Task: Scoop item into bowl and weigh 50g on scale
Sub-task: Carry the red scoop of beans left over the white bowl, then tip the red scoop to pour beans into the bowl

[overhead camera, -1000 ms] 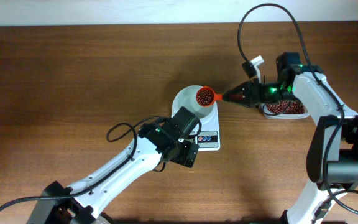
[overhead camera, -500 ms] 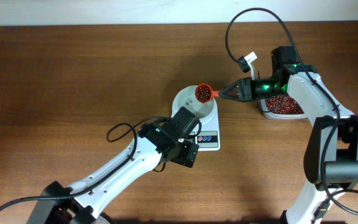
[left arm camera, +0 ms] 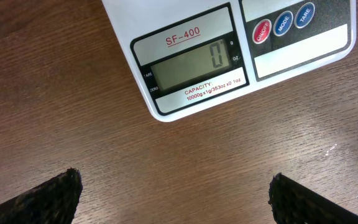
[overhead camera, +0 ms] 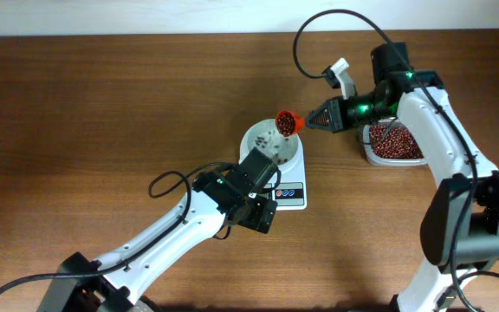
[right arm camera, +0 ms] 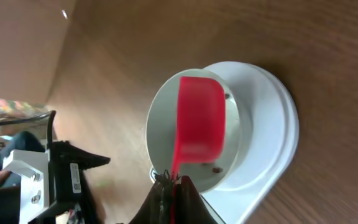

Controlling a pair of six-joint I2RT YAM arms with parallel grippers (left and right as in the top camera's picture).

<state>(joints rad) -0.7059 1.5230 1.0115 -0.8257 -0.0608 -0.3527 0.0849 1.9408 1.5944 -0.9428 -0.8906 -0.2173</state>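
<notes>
Two arms at the pouring step: the right gripper (overhead camera: 317, 120), clamped on the handle of the red scoop (overhead camera: 288, 121), has rolled the scoop, level and heaped a second ago, so that beans (overhead camera: 271, 147) now spill into the white bowl (overhead camera: 251, 135) on the scale (overhead camera: 293, 195). The left gripper (left arm camera: 178, 194) hangs wide and empty just near of the scale, whose display (left arm camera: 194, 67) reads zero. Most beans lie in the tub at right, so this looks like a first load, with further scoops likely.
</notes>
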